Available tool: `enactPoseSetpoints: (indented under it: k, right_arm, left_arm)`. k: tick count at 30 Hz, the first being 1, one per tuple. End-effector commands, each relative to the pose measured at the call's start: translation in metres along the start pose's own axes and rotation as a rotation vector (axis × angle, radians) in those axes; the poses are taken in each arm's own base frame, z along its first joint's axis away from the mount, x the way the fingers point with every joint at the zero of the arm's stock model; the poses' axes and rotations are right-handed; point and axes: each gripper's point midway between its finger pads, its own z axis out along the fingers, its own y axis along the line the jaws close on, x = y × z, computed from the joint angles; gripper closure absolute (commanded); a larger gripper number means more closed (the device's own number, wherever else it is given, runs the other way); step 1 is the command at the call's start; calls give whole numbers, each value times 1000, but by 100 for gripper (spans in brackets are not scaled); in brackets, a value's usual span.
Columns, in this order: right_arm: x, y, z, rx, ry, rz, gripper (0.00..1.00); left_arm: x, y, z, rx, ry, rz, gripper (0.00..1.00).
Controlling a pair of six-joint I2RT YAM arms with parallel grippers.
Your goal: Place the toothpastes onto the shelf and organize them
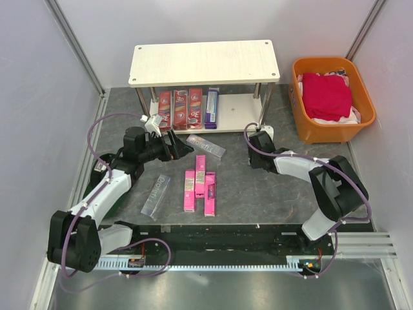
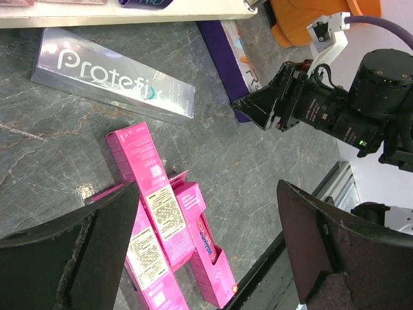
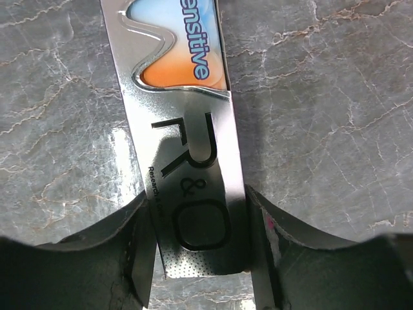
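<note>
The shelf [image 1: 203,61] stands at the back; its lower board holds three red cartons [image 1: 179,108] and a purple carton [image 1: 211,108]. Three pink cartons [image 1: 199,185] lie together mid-table, also in the left wrist view [image 2: 139,161]. One silver carton [image 1: 206,146] marked Protefix [image 2: 116,74] lies before the shelf, another [image 1: 156,195] nearer left. My left gripper [image 1: 184,148] is open and empty above the pink cartons [image 2: 206,194]. My right gripper [image 1: 258,139] is shut on the end of a silver lettered carton [image 3: 187,161] lying flat on the table by the shelf's right leg.
An orange basket [image 1: 310,129] with red cloth [image 1: 326,95] stands at the back right. Grey walls close in both sides. A black rail [image 1: 219,236] runs along the near table edge.
</note>
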Motion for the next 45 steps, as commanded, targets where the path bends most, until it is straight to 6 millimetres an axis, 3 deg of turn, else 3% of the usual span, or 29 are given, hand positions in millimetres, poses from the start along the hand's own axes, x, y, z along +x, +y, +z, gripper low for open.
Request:
enactPoseSetpoints:
  k: [1, 6, 12, 22, 34, 39, 45]
  right_arm:
    - [-6, 4, -9, -52, -34, 21, 55]
    - [-8, 10, -25, -117, -50, 19, 67]
    - [-7, 26, -45, -175, -61, -2, 72]
    - [-10, 83, -87, -308, -112, -48, 74]
    - [-48, 141, -147, -486, -238, -18, 74]
    - [-44, 163, -163, -567, -242, -29, 74]
    - [-35, 182, -175, -619, -239, -45, 73]
  left_arm:
    - [-7, -12, -3, 52, -22, 18, 6]
    - [-7, -17, 1, 89, -12, -6, 6]
    - [-9, -21, 3, 117, -9, -16, 6]
    - [-4, -34, 14, 211, 21, -65, 6]
    - [18, -58, 49, 316, 115, -115, 6]
    - [28, -63, 65, 334, 146, -135, 6]
    - [24, -66, 71, 354, 127, -153, 6]
